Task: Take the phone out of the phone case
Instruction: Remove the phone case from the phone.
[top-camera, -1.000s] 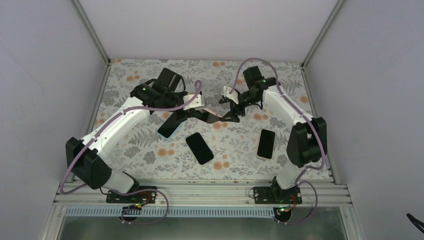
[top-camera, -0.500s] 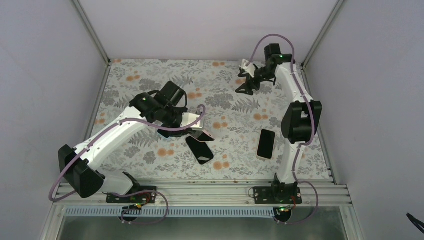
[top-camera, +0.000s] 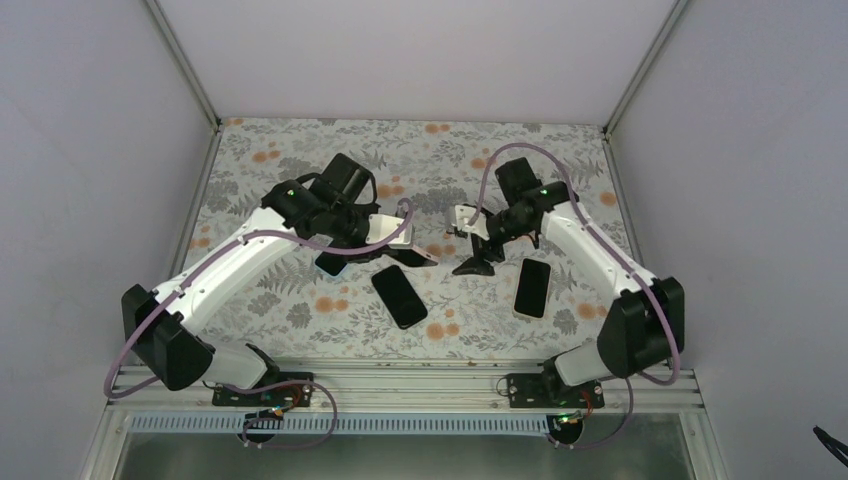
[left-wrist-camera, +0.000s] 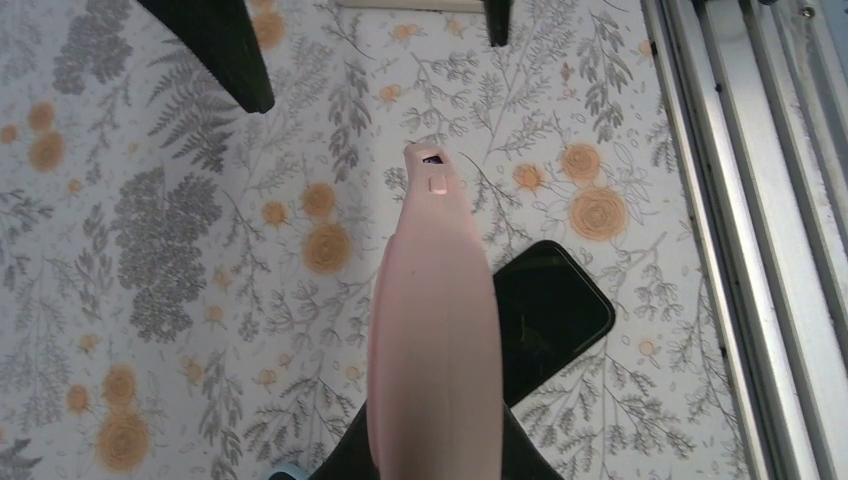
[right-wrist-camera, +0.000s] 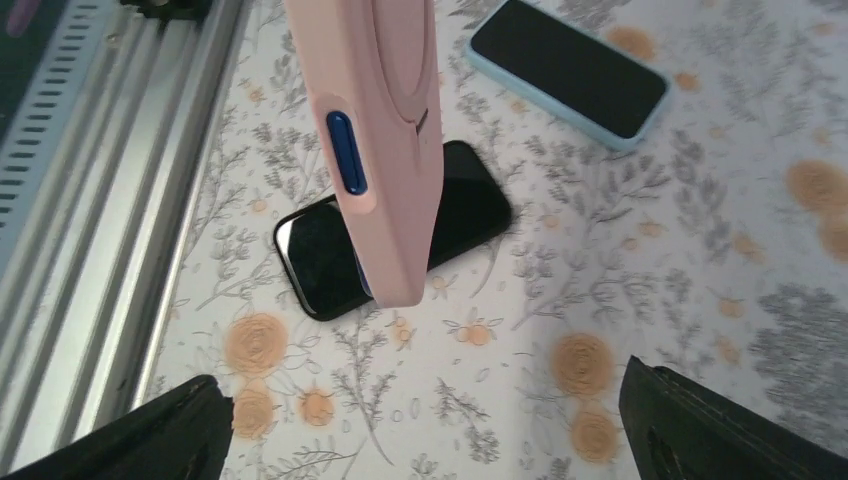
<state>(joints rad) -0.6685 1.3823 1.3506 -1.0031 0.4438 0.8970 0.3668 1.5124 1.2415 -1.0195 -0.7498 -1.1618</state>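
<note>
My left gripper (top-camera: 392, 243) is shut on a pink phone case (top-camera: 412, 252) and holds it edge-on above the table. In the left wrist view the case (left-wrist-camera: 435, 330) fills the middle and hides my fingers. In the right wrist view it (right-wrist-camera: 375, 140) hangs at the top, with a blue side button. I cannot tell whether a phone is inside it. A bare black phone (top-camera: 400, 297) lies flat just below it. My right gripper (top-camera: 478, 255) is open and empty, just right of the case, with its fingertips (right-wrist-camera: 130, 440) spread wide.
A phone in a light blue case (right-wrist-camera: 570, 70) lies under my left arm (top-camera: 335, 262). A phone in a cream case (top-camera: 532, 287) lies at the right. The aluminium rail (top-camera: 400, 385) runs along the near edge. The black phone also shows in both wrist views (left-wrist-camera: 545, 315) (right-wrist-camera: 400, 245).
My right arm has swung from the far back right corner to the middle, next to the pink case. My left gripper has moved slightly back and right with the case.
</note>
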